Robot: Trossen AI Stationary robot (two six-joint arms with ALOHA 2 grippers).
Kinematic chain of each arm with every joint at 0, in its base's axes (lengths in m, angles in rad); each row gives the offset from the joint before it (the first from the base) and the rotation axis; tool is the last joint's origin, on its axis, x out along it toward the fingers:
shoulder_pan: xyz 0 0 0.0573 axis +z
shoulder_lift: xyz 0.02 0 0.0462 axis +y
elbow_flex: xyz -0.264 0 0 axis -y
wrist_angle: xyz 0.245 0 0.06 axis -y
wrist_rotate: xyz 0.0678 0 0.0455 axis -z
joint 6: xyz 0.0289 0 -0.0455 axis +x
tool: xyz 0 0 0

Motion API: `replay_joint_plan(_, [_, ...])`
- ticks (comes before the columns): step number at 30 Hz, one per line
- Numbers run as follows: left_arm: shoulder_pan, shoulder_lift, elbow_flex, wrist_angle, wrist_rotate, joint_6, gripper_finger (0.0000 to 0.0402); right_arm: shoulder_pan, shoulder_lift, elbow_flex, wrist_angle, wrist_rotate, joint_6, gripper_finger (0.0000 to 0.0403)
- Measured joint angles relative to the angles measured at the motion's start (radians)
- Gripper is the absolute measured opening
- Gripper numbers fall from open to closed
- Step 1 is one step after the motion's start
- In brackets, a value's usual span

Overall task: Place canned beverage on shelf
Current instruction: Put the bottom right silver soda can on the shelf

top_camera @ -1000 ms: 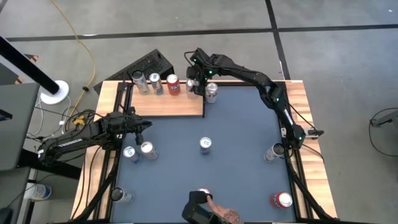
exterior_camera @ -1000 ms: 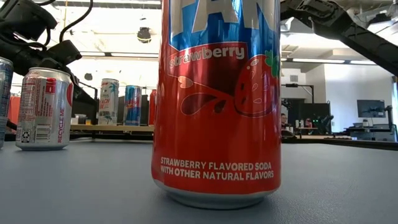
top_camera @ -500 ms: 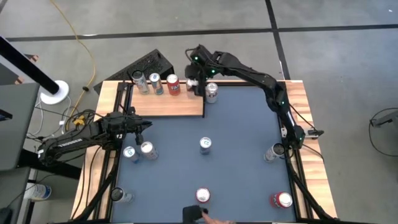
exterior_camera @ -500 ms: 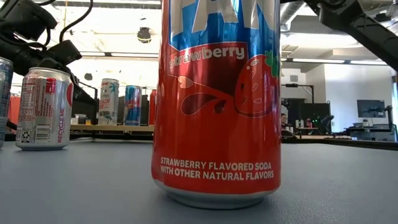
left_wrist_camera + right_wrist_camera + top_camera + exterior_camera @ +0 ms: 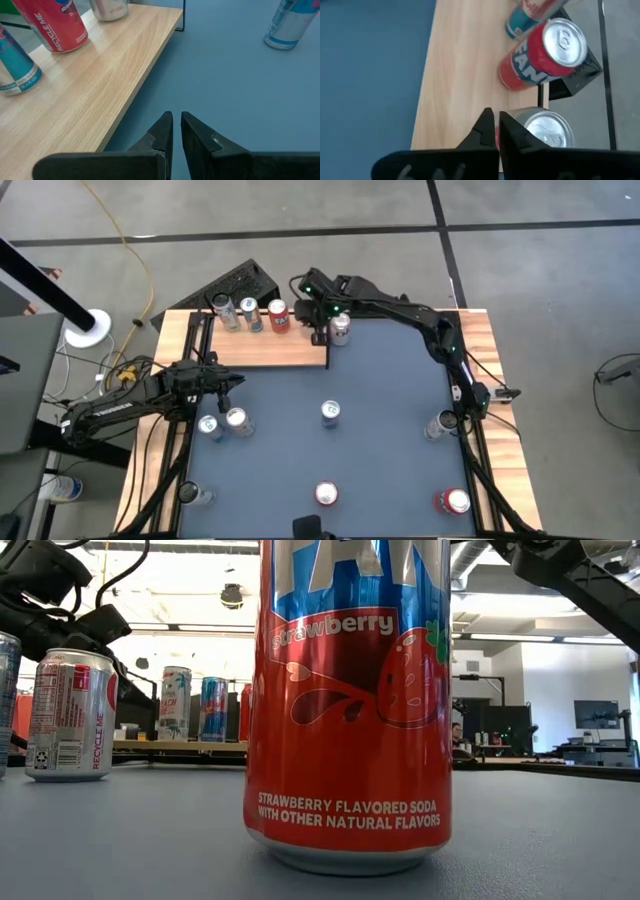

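The wooden shelf [image 5: 265, 345] stands at the table's far left and carries four cans, among them a red one [image 5: 540, 55] and a teal one [image 5: 519, 22]. My right gripper [image 5: 318, 320] [image 5: 496, 131] is shut over the shelf's right end, close beside a silver-topped can [image 5: 547, 131]. Another can [image 5: 340, 330] stands on the blue table just right of the shelf. My left gripper [image 5: 235, 383] [image 5: 176, 125] is shut and holds nothing. It hovers over the blue table by the shelf's near edge [image 5: 135, 95]. My right gripper's shut fingers [image 5: 512, 131] point down right beside the rim of the silver-topped can [image 5: 530, 120], which stands upright. I cannot tell whether they touch it.
Several cans stand about the blue table: one in the middle [image 5: 328, 412], two near the left [image 5: 236, 420], one at the right edge [image 5: 440, 423], and two red ones near the front [image 5: 327, 493] [image 5: 452, 501]. The front-middle one fills the low view [image 5: 345, 700].
My right gripper has risen a little and closed over the shelf's right end. A person's hand at the near edge has drawn back out of view, leaving the red can standing there.
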Motion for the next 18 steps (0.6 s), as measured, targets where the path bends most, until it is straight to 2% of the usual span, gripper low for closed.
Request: replay_joint_plan(18, [0.000, 0.000, 0.000, 0.000, 0.000, 0.000, 0.0027, -0.039, 0.037, 0.000, 0.001, -0.016, -0.004, 0.0000])
